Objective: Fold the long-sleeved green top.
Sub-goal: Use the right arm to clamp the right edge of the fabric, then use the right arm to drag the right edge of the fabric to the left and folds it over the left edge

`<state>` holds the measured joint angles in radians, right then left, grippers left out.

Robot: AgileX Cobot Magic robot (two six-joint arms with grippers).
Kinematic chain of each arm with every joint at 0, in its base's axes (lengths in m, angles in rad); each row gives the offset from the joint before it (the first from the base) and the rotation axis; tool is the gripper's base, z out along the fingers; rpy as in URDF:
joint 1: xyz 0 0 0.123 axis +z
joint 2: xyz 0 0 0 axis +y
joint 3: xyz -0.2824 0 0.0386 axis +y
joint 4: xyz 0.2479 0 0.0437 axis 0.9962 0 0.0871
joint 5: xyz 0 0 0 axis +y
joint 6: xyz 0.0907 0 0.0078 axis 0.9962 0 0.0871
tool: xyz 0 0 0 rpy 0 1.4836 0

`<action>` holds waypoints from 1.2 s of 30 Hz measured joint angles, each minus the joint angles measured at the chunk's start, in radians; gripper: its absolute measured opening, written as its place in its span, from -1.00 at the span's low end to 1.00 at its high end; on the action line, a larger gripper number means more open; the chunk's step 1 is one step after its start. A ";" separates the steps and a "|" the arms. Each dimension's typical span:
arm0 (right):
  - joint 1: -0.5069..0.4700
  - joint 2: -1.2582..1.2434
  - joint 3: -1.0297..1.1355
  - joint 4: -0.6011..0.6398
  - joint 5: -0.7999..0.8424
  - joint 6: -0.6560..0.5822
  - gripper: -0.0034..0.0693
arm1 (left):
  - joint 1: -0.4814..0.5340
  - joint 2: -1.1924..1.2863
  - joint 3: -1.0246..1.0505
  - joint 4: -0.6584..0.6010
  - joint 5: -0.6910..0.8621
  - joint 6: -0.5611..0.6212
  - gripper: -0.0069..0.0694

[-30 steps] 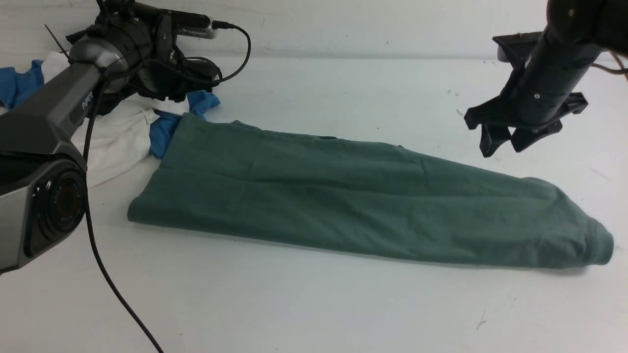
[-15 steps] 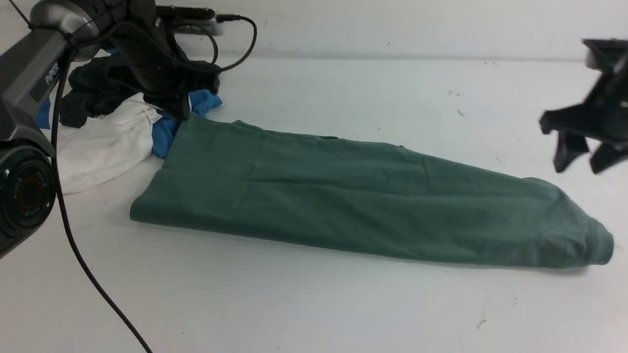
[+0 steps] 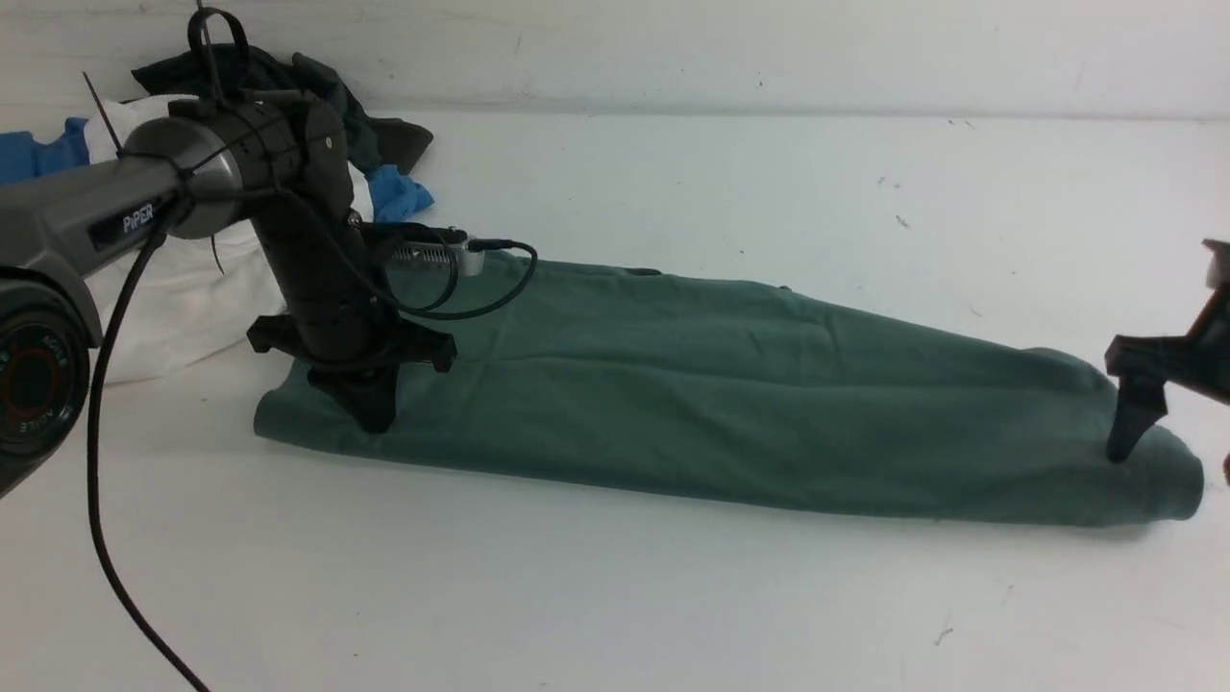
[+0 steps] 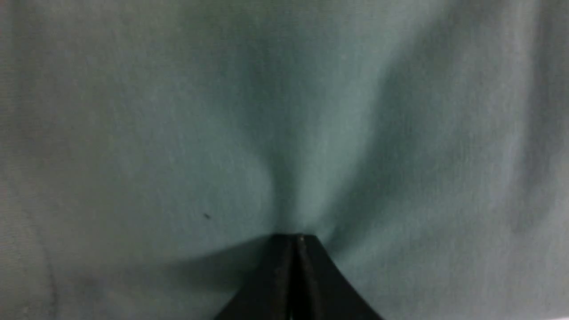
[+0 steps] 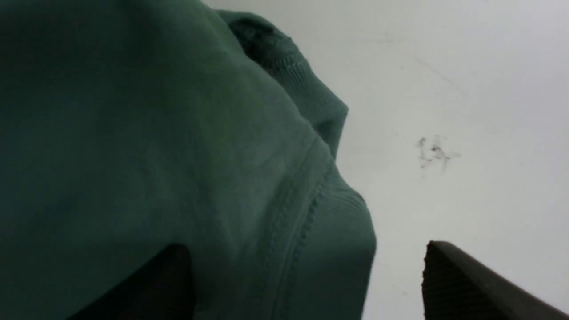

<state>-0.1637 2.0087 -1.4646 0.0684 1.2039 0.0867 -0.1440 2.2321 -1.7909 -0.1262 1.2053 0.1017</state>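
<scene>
The green long-sleeved top (image 3: 730, 384) lies folded into a long strip across the white table (image 3: 615, 596); no logo or label shows. My left gripper (image 3: 370, 423) stands on the strip's left end. In the left wrist view it (image 4: 295, 236) is shut, and the cloth (image 4: 311, 133) puckers toward its tips. My right gripper (image 3: 1177, 459) is open at the strip's right end. In the right wrist view it (image 5: 306, 271) straddles the ribbed edge (image 5: 338, 231): one finger (image 5: 173, 275) is on the cloth, the other (image 5: 449, 275) is over bare table.
A pile of white (image 3: 183, 298), blue (image 3: 399, 192) and dark grey (image 3: 365, 125) garments lies at the back left behind my left arm. The arm's black cable (image 3: 115, 557) hangs over the table's front left. The table's back edge (image 3: 769, 108) runs behind.
My left arm swung from the clothes pile down onto the top's left end. My right gripper moved right and down to the top's right end.
</scene>
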 joint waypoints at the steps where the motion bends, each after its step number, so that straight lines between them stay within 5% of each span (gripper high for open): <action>1: 0.004 0.021 0.000 0.004 -0.015 -0.011 0.89 | 0.000 -0.001 0.002 0.006 -0.002 0.000 -0.83; 8: 0.043 0.069 -0.004 0.012 -0.055 -0.071 0.60 | -0.002 -0.025 0.008 0.018 -0.001 0.000 -0.83; 13: 0.052 0.069 -0.004 0.019 -0.054 -0.112 -0.50 | -0.003 -0.108 0.015 0.026 0.004 0.000 -0.83; 16: 0.027 0.068 -0.005 0.017 -0.030 -0.129 -0.79 | -0.003 -0.195 0.027 0.033 0.004 0.000 -0.83; 27: -0.082 -0.090 -0.013 -0.363 0.014 -0.018 -0.79 | -0.005 -0.550 0.201 0.060 0.029 0.000 -0.83; 36: 0.056 -0.202 -0.230 -0.203 0.035 -0.017 -0.79 | -0.005 -0.636 0.279 0.067 0.033 -0.006 -0.83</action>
<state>-0.1082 1.8069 -1.6946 -0.1343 1.2388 0.0699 -0.1494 1.5962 -1.5116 -0.0589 1.2380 0.0958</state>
